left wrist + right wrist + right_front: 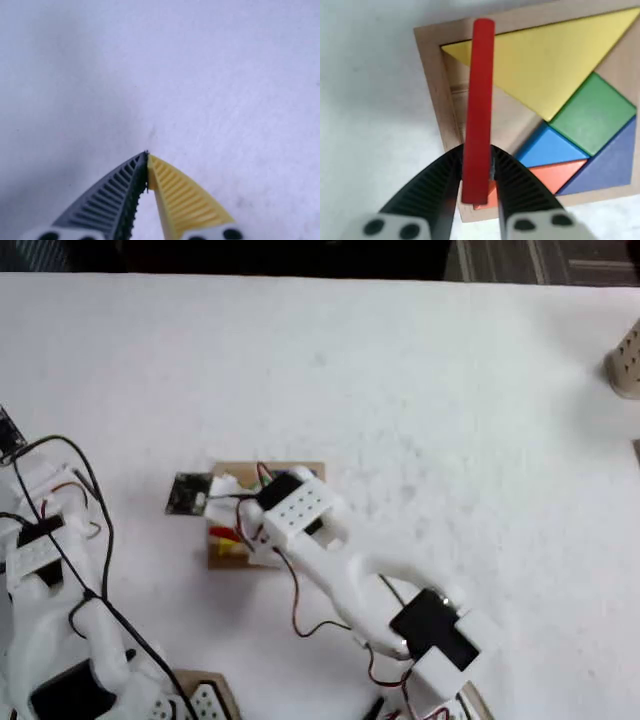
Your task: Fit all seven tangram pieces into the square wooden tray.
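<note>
Five pieces lie flat in the square wooden tray point(432, 90): yellow triangle point(545, 65), green square point(592, 112), blue triangle point(547, 147), orange parallelogram point(557, 172), indigo triangle point(610, 162). Right gripper point(477, 170) is clamped on a red piece point(479, 100), held edge-on over the tray's unfilled part. Left gripper point(146, 165) is closed on nothing, over the white table point(225, 75).

Bright, even light washed the white tabletop point(450, 370); a broad soft shadow dimmed part of it in the left wrist view.
</note>
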Motion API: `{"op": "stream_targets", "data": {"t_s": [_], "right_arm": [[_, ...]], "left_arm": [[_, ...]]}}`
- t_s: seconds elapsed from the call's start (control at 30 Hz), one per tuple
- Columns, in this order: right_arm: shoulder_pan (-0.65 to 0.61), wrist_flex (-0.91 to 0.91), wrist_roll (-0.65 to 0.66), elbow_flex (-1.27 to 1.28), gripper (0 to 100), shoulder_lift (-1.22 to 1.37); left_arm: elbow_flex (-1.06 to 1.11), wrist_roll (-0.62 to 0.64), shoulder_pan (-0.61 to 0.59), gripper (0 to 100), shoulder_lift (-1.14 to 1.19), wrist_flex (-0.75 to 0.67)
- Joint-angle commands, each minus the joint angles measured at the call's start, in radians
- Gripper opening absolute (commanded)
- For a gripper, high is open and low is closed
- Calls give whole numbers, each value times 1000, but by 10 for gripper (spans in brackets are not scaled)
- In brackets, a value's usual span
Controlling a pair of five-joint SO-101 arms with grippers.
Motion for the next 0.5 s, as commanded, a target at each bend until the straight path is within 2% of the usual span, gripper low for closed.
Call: {"op": "stream_targets", "data": {"t_s": [0.0, 0.2, 0.47], "right_arm": [[-5, 31, 91, -8, 22, 16], [-2, 79, 229, -9, 22, 44], [2, 182, 242, -92, 23, 50]], "left_arm": [[-5, 3, -5, 24, 2, -28], [-5, 3, -4, 24, 2, -25], [-5, 3, -4, 24, 2, -23]]}}
